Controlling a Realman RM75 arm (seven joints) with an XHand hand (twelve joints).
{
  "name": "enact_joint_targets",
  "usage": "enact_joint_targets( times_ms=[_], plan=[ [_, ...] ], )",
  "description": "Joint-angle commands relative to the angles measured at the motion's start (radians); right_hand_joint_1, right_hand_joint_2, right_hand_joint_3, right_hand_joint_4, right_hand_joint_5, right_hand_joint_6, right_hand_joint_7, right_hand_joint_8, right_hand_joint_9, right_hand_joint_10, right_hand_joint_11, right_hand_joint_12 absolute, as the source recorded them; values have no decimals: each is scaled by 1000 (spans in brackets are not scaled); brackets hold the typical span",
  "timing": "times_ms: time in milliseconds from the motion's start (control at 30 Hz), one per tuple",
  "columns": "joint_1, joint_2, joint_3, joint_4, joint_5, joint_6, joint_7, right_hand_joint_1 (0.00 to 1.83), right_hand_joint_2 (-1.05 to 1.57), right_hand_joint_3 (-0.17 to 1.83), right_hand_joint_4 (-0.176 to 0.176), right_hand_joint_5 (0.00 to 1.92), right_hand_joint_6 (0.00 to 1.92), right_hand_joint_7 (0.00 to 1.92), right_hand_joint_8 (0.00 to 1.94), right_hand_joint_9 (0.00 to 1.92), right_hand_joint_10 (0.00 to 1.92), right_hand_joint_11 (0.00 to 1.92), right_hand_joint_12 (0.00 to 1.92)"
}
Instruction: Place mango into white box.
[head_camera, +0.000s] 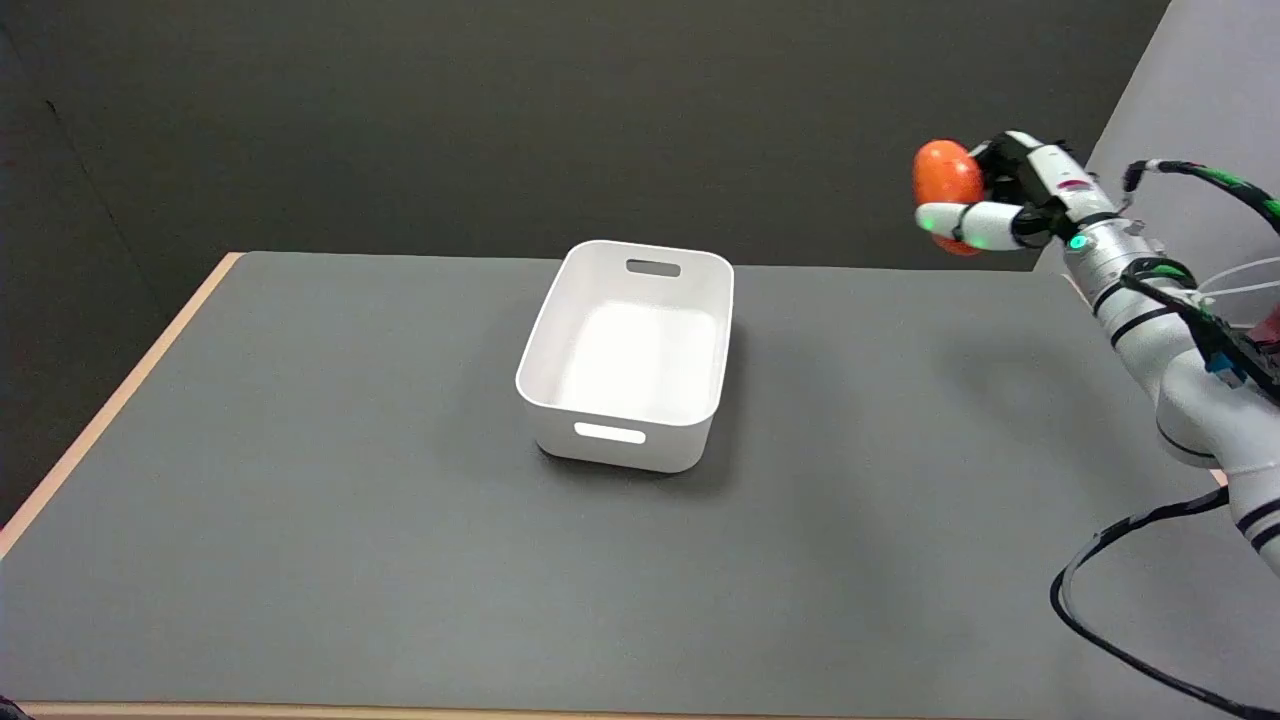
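The mango (945, 180) is gripped aloft by the right hand (1005, 205); it should be carried over the white box (628, 350), lowered inside, then released

Robot lab, bare grey table (300, 520), dark backdrop, cabled white arm (1180, 370)

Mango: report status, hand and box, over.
Right hand grips mango, raised in the air at far right. White box mid-table, open, nothing inside. Nothing seen between hand and box.
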Motion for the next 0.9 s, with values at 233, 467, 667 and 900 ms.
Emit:
enact_joint_targets(
  times_ms=[233,467,667,900],
  plan=[
    [-100,-33,-180,-341,62,-251,55,1190,1094,350,-148,605,1440,852,1484,859,1840,217,1921],
    [27,-100,-387,-316,49,-232,-86,1201,1063,383,-153,630,1414,877,1452,888,1830,326,1921],
    [204,-178,-565,-207,-23,-210,-161,1218,984,497,-161,670,1388,921,1404,916,1837,417,1921],
    [374,-263,-723,-81,-157,-202,-161,1223,942,562,-161,684,1400,948,1375,930,1821,609,1921]
  ],
)
